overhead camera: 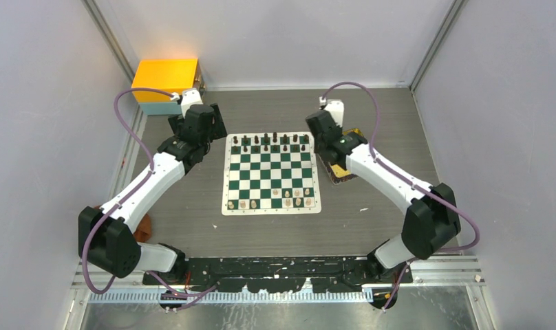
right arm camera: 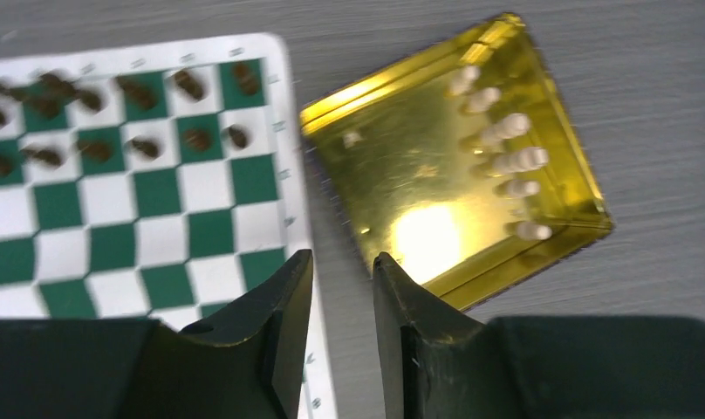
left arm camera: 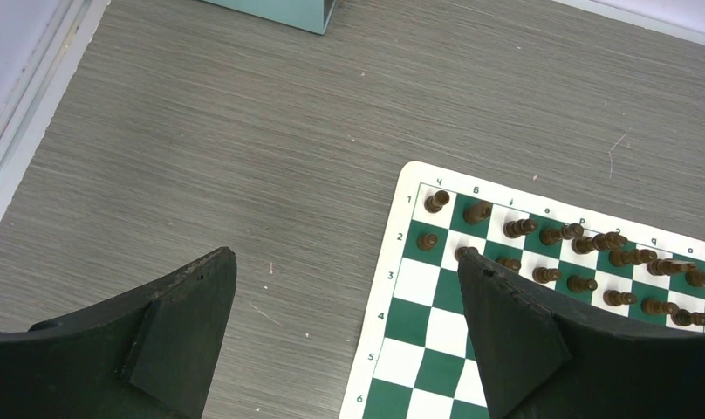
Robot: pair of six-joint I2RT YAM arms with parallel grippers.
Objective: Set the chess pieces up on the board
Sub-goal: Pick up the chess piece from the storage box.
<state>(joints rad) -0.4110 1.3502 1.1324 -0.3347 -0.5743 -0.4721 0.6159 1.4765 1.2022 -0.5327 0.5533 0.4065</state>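
The green and white board (overhead camera: 272, 175) lies in the middle of the table. Dark chess pieces (overhead camera: 272, 142) fill its two far rows, and several pale ones (overhead camera: 268, 201) stand on its near rows. My left gripper (left arm camera: 345, 257) hangs open and empty over bare table beside the board's (left arm camera: 436, 349) far left corner, next to the dark pieces (left arm camera: 550, 253). My right gripper (right arm camera: 342, 256) is open and empty, above the gap between the board (right arm camera: 183, 236) and a gold tray (right arm camera: 393, 166). Several pale pieces (right arm camera: 506, 161) lie in that tray.
An orange box (overhead camera: 166, 82) on a teal base stands at the back left. My right arm partly covers the gold tray (overhead camera: 344, 173) to the right of the board. Grey walls close in the table on three sides.
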